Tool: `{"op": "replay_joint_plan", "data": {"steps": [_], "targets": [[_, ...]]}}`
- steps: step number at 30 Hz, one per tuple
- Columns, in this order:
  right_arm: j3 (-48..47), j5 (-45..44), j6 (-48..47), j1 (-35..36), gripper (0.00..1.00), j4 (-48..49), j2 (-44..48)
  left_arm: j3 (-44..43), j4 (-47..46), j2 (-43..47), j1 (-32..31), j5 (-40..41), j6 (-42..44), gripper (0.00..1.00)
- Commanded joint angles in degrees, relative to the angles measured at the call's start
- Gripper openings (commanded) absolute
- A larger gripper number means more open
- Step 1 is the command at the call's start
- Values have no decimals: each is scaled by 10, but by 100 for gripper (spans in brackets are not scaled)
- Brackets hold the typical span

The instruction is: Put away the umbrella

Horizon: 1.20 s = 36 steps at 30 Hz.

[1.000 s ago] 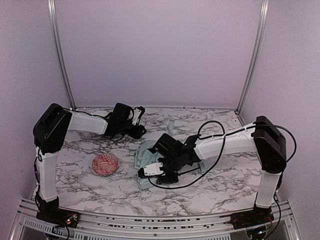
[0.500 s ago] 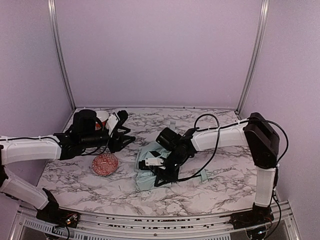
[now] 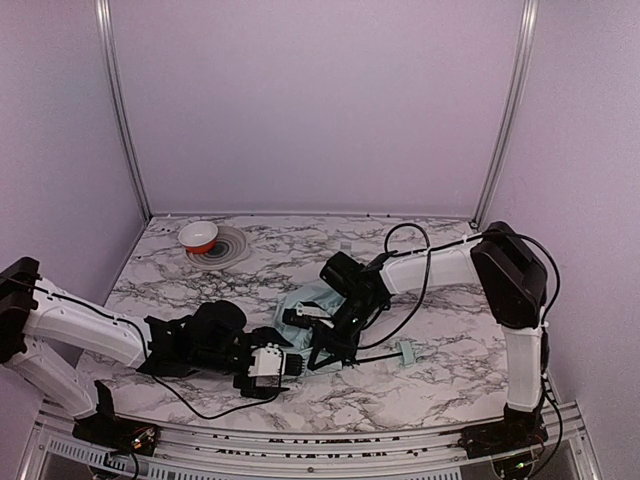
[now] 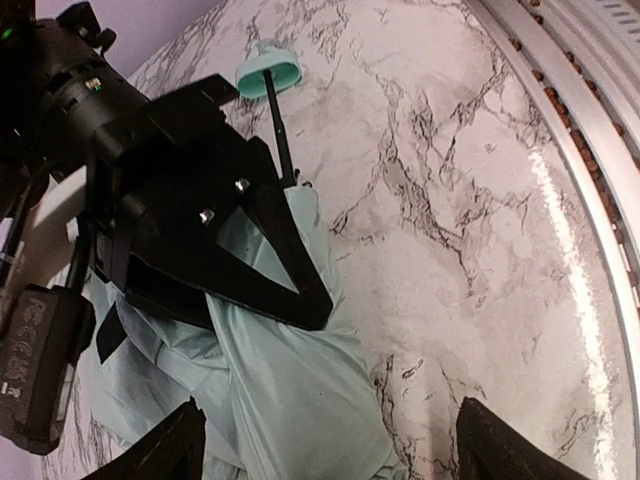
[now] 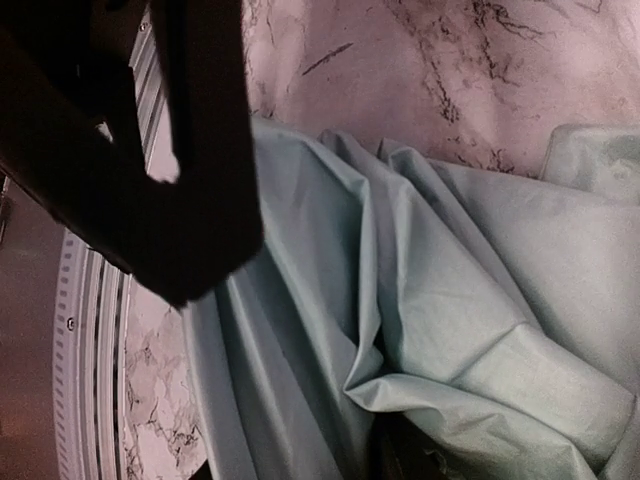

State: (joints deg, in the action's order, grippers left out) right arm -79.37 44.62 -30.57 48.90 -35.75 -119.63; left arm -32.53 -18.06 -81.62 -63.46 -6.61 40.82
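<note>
Our left pincer (image 4: pixel 335 445) gapes wide, gripping nothing, with the umbrella (image 4: pixel 290 400) just ahead. The right pincer (image 3: pixel 326 351) presses into the fabric, tips hidden; we cannot tell its grip.

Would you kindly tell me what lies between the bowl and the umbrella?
In the top view, only the grey plate under the bowl and bare marble table lie before the umbrella.

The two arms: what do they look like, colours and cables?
White tube-shaped links joined by chunky black housings on the left arm and right arm. A loose black cable loops along each. The left gripper and right gripper have black fingers and a white block.
</note>
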Motion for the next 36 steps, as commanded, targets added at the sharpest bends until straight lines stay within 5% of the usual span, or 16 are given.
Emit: {"op": "replay_joint_plan", "data": {"steps": [1,9,20,26,30,36], "targets": [[20,-23,31,2,32,-87,-57,-34,4,-55,-3,42,21,88],[-4,-19,34,-2,35,-91,-43,-91,93,-155,-7,86,-28,84],[-32,12,79,-56,63,-86,53,-134,227,-206,-7,53,-20,50],[77,85,177,-157,65,35,183,-128,226,-211,-7,34,-13,45],[145,-33,235,-178,63,95,207,-131,223,-212,-7,28,-14,47],[153,-77,242,-165,53,89,158,-133,218,-216,-7,28,-14,49]]}}
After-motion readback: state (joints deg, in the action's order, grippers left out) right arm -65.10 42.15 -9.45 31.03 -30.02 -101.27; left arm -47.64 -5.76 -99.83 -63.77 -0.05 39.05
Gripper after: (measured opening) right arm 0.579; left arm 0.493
